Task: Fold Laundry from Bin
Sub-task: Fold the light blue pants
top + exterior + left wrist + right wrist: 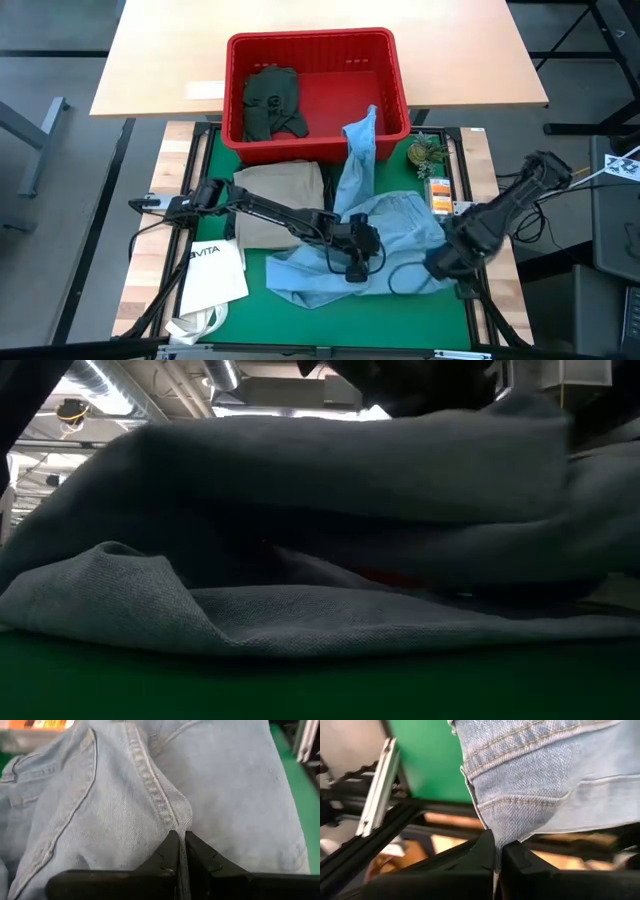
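Light blue jeans (pixel 390 225) lie crumpled on the green mat (pixel 330 320). One leg (pixel 358 140) runs up over the near rim of the red bin (pixel 395 70). A dark green piece (pixel 270 100) lies inside the bin. Folded khaki trousers (pixel 280 200) rest on the mat to the jeans' left. My left gripper (pixel 357 262) (pixel 181 836) is shut on the middle of the jeans. My right gripper (pixel 442 266) (pixel 495 837) is shut on their right side. In the low view the jeans (pixel 320 510) fill the picture, raised in a hump. My left gripper pinches a raised fold of the jeans along a stitched seam (pixel 179 820) between its two fingers, slanting down from the table's left. The cloth rises to a ridge at the fingers and the rest lies on the mat. My right gripper pinches a stitched corner of the jeans' edge (pixel 496 827) between its two fingers, coming steeply from above. That corner is lifted off the mat and the denim hangs away from the fingers.
A white VITA tote bag (pixel 212 272) lies at the mat's near left. A small green object (pixel 425 152) and an orange box (pixel 440 190) sit at the right by the frame rail (pixel 377 785). A wooden table (pixel 160 60) stands behind the bin.
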Robot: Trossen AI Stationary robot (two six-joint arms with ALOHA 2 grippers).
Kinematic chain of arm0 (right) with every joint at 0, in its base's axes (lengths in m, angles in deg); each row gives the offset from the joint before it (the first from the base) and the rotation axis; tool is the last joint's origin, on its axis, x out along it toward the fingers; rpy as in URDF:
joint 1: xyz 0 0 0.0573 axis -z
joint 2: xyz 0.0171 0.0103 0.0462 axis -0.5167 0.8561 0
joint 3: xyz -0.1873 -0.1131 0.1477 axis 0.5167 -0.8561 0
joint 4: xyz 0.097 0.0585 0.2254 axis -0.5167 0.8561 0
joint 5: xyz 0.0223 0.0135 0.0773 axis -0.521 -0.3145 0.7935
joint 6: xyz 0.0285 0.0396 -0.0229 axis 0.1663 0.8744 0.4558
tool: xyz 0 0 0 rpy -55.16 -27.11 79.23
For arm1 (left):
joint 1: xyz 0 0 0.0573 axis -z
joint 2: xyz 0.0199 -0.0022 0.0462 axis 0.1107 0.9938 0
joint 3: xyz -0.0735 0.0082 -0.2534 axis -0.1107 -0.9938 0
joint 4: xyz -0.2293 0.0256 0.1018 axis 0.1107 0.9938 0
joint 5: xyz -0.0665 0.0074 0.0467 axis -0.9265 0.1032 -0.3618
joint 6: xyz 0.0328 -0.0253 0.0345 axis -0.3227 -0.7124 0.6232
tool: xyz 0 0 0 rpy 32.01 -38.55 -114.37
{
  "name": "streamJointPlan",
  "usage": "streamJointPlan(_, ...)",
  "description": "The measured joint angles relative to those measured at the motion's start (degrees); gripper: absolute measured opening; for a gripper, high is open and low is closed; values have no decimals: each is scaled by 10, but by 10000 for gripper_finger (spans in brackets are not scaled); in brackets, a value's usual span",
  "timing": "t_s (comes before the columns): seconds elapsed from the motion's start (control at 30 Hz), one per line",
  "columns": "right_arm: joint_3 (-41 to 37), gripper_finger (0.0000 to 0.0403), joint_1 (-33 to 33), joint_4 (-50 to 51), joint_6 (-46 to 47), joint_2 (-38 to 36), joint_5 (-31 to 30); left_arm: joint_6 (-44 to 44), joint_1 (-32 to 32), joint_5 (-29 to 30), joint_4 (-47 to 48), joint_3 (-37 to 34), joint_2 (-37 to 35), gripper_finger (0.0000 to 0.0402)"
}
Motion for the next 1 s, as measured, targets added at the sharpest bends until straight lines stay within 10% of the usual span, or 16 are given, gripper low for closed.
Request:
streamJointPlan(0.5,0,5,-213,-26,327,9,40,74,28,-9,-123,0,-14,183)
streamJointPlan(1.0,0,7,-236,-25,359,9,0,50,83,-75,342,0,-119,180)
